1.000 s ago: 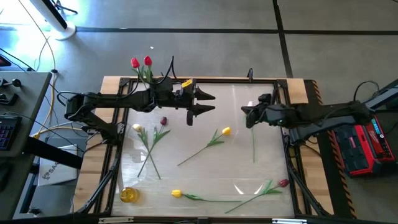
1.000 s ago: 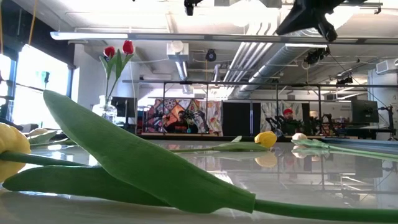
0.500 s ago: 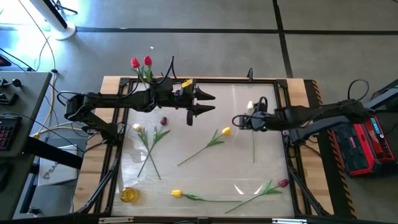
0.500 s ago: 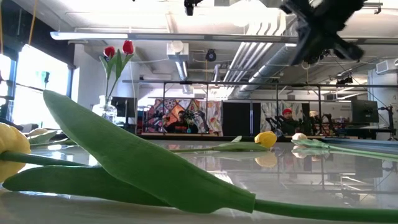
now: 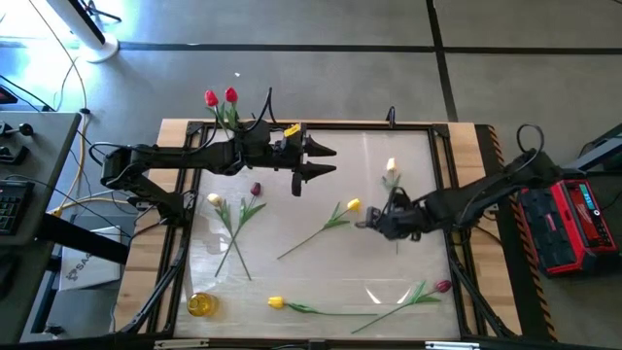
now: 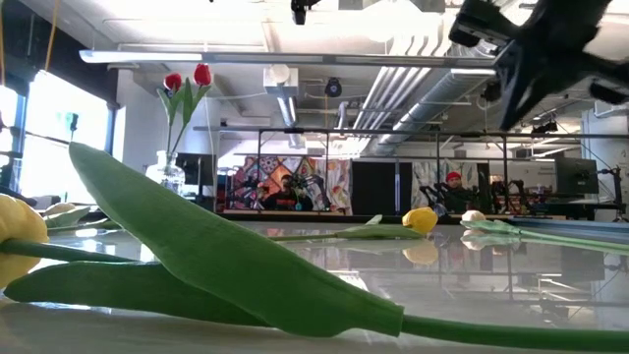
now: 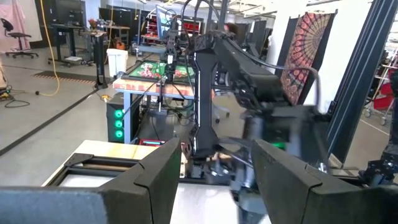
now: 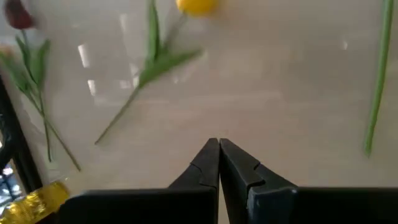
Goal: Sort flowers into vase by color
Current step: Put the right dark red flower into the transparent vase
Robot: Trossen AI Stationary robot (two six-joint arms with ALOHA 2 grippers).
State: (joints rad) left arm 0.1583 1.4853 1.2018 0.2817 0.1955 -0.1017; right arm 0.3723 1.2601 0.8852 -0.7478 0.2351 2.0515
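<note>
Red, two tulip heads point(image 5: 220, 96) stand together in a clear vase point(image 6: 169, 175) at the far left corner of the counter point(image 5: 418, 262), their stems upright. Nothing else is in it.

A small gold thing point(image 5: 199, 304) sits at the near left corner; I cannot tell what it is.

Going left to right across the counter, the loose flowers lie flat:
- a cream tulip point(image 5: 215, 200), its stem crossing that of a maroon tulip point(image 5: 256, 189) beside it;
- a yellow tulip point(image 5: 276, 302) along the near edge;
- a second yellow tulip point(image 5: 352, 205) near the middle;
- a cream-white tulip point(image 5: 391, 166) towards the far right, its stem running down behind my right arm;
- a second maroon tulip point(image 5: 443, 286) near the right front.

That makes two yellow, two maroon and two pale ones loose, plus two red in the vase.

My left fingers point(image 5: 322, 161) hang partly open and empty over the far middle of the counter, just right of the vase. My right fingers point(image 5: 363, 224) are pressed together with nothing between them, high over bare counter between the middle yellow tulip and the cream-white tulip's stem, touching neither.
</note>
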